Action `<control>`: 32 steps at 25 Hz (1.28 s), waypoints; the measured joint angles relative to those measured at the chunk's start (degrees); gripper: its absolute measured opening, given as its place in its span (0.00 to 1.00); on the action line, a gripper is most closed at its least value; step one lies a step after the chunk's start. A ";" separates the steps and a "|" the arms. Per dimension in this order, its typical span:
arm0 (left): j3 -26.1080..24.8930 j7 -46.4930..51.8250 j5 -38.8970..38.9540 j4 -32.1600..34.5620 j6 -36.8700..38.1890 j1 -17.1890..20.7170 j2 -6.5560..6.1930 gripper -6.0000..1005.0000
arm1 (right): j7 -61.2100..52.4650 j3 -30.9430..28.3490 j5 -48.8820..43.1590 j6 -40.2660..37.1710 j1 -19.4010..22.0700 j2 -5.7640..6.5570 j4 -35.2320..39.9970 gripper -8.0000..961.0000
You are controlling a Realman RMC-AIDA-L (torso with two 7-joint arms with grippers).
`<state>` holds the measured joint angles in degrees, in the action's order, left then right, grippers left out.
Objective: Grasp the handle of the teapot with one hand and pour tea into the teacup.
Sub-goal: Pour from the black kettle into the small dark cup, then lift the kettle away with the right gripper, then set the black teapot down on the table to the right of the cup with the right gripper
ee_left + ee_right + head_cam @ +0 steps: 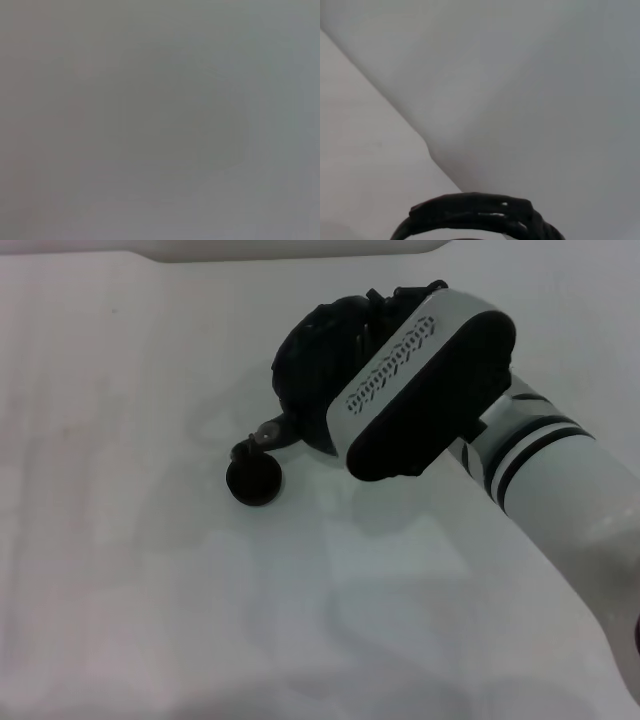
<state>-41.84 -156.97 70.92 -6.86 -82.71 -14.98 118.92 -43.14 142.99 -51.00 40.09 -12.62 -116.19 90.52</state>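
Note:
The matte black teapot is tipped toward the left, its short spout just above the tiny dark teacup standing on the white table. My right arm reaches in from the right, and its white-and-black wrist covers the right part of the pot. My right gripper sits at the top of the pot, shut on the handle, with its fingers mostly hidden behind the wrist. The ribbed black handle arches close in the right wrist view. The left gripper is out of view; the left wrist view shows only plain grey.
The white table spreads to the left and front of the cup. A white raised edge runs along the back. My right forearm crosses the right side of the table.

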 joint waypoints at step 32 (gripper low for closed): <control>0.00 0.00 0.01 0.45 -0.53 0.02 -0.09 0.88 | -9.98 -13.13 13.34 -10.85 18.84 0.76 8.69 0.12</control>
<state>-41.83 -156.97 70.93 -6.41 -83.24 -14.97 118.82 -53.12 129.86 -37.65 29.24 6.21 -115.43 99.22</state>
